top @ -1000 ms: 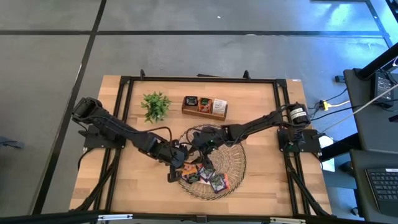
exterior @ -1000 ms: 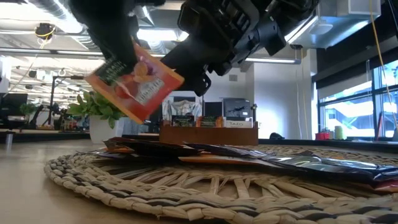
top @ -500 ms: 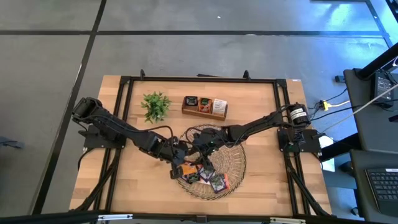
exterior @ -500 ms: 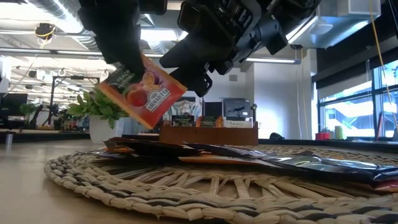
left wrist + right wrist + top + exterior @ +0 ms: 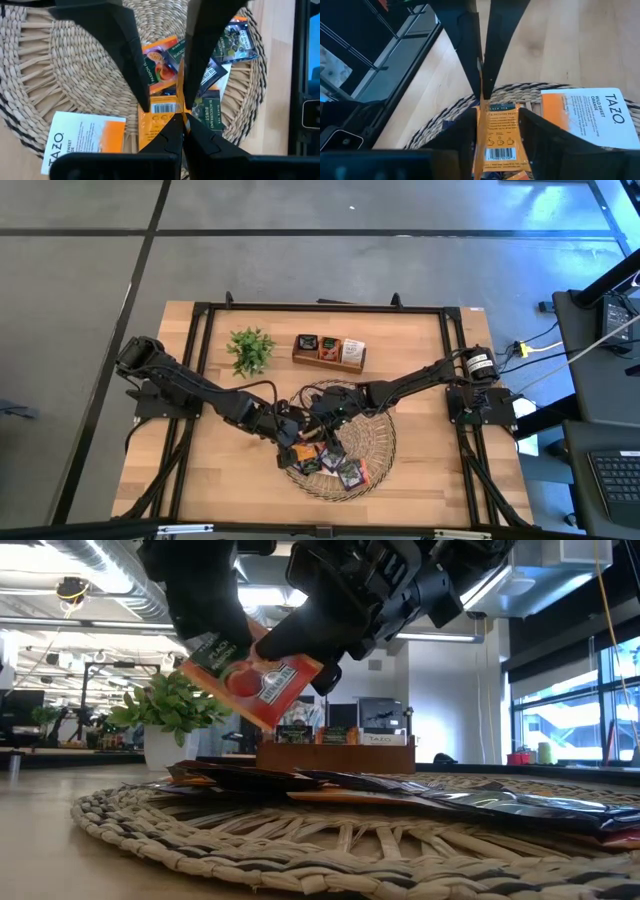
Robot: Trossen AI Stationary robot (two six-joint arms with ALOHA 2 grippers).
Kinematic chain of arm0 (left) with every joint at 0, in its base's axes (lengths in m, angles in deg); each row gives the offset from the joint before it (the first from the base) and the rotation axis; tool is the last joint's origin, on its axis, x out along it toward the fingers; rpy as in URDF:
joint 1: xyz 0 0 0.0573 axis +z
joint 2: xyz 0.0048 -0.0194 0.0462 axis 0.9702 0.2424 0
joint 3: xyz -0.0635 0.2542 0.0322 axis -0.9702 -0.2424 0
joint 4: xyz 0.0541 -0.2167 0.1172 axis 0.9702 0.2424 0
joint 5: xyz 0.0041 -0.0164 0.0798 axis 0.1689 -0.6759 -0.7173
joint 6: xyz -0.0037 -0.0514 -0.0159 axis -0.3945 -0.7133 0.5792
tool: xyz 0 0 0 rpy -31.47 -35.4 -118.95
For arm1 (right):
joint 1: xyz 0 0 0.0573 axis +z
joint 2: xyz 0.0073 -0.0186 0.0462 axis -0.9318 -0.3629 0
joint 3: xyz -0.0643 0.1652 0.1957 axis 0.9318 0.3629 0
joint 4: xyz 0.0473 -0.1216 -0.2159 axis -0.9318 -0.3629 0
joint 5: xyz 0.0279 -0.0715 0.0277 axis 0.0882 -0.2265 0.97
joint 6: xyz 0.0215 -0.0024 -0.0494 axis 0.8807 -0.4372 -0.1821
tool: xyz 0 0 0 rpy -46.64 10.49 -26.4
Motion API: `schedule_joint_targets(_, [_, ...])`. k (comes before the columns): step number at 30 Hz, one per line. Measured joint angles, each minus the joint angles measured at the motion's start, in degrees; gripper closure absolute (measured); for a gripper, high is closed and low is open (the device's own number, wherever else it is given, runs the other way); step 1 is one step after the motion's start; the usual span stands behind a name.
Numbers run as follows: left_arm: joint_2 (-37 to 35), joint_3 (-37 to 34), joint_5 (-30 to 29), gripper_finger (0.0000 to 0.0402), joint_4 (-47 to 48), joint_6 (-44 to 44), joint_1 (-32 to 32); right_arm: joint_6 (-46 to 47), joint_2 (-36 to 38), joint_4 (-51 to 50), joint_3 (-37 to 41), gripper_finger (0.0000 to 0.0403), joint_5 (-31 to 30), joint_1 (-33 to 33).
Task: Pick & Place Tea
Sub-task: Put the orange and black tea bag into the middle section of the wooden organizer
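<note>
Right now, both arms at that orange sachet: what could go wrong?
1. The orange sachet hangs tilted, pinched at one edge by the left gripper; the right gripper's fingers flanking it might close off-centre.
2. The grippers are nearly tip to tip and may clash.
3. Dropped, it lands among loose sachets on the woven tray.

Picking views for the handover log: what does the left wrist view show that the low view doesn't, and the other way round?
Left wrist only: the white-and-orange Tazo sachet lying flat on the round woven tray, seen from above.
Low only: the brown wooden three-compartment box, the small green leafy plant, the room behind.
Both: the orange tea-bag sachet held up over the tray in the left tool.
</note>
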Motion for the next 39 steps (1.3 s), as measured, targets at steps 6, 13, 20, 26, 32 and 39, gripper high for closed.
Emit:
schedule_joint_targets(6, [0.0, 0.0, 0.0, 0.0398, 0.2, 0.1, 0.0, 0.0, 0.0, -0.2, 0.0, 0.0316, 0.5, -0.1])
schedule_joint_targets(13, [0.0, 0.0, 0.0, 0.0398, 0.2, 3.9, 0.0, -0.2, 0.0, -0.2, 0.0, 0.0350, 0.5, -0.1])
schedule_joint_targets(20, [0.0, 0.0, -0.3, 0.0375, 0.2, 3.7, 0.0, -0.3, 0.0, -0.3, 0.0, 0.0368, 0.5, -0.1])
schedule_joint_targets(26, [-0.4, 0.0, -2.3, 0.0320, 0.6, 3.4, -0.2, -1.5, 0.0, -0.6, 0.0, 0.0386, 0.4, -0.1])
schedule_joint_targets(32, [-3.4, 0.0, -3.3, 0.0288, 2.9, 2.4, -0.3, -2.1, 0.0, -0.8, 0.0, 0.0397, 0.4, -0.1])
schedule_joint_targets(39, [-9.9, -2.5, -23.6, 0.0282, 3.2, 3.4, -5.0, -3.5, 0.2, -0.1, 0.3, 0.0399, 6.0, -0.2])
